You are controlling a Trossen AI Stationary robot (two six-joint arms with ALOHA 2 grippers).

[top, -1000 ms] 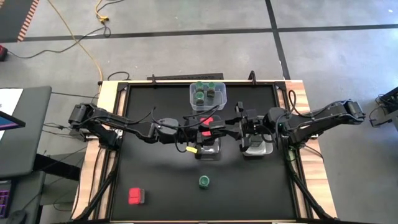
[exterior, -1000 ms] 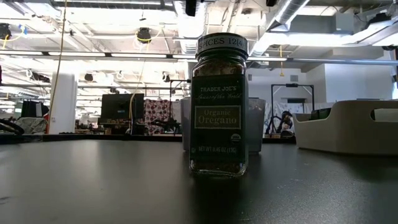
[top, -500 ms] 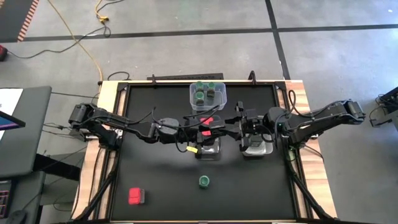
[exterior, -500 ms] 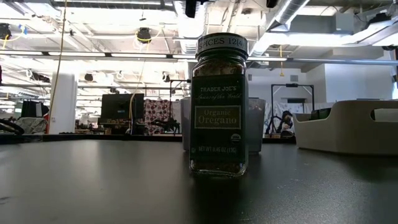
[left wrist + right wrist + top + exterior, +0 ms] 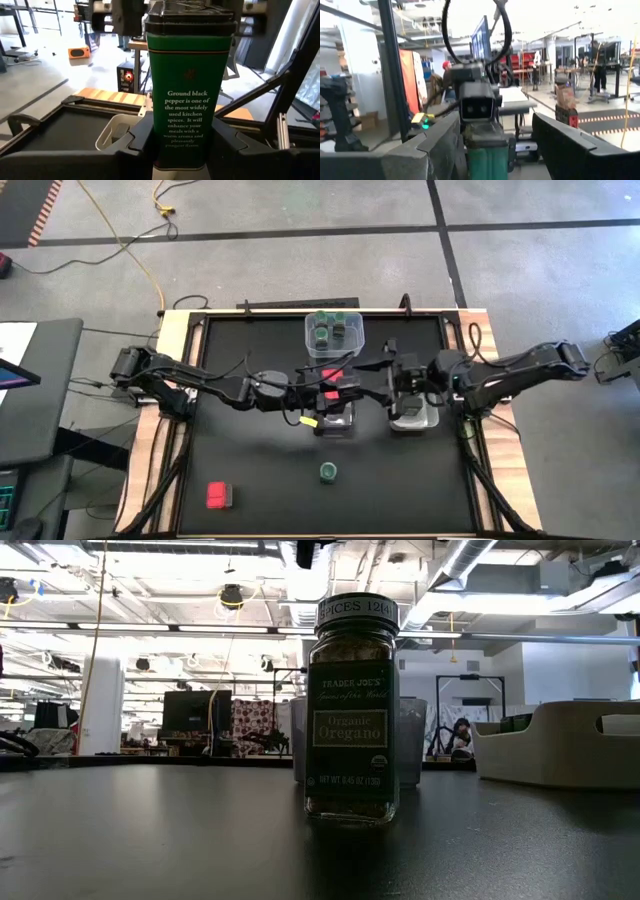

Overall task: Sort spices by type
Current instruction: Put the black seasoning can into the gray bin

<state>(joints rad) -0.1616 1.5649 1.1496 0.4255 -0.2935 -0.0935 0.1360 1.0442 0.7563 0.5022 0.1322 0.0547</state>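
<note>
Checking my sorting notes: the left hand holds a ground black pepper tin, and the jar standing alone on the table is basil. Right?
Not quite. The left hand does hold the ground black pepper tin, but the lone jar is labelled organic oregano, as the low view shows.

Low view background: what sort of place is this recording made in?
Probably an open-plan robotics lab or industrial workshop: exposed ceiling ducts, rows of strip lights, and a dark monitor on distant workbenches behind the black table.

Both arms reach in toward the middle of the table, wrists nearly meeting head-on. The left gripper [image 5: 335, 387] is clamped on a green pepper tin [image 5: 186, 80], held upright between its fingers [image 5: 137, 140]. The right gripper [image 5: 362, 383] faces it with fingers [image 5: 442, 142] spread apart.
</note>
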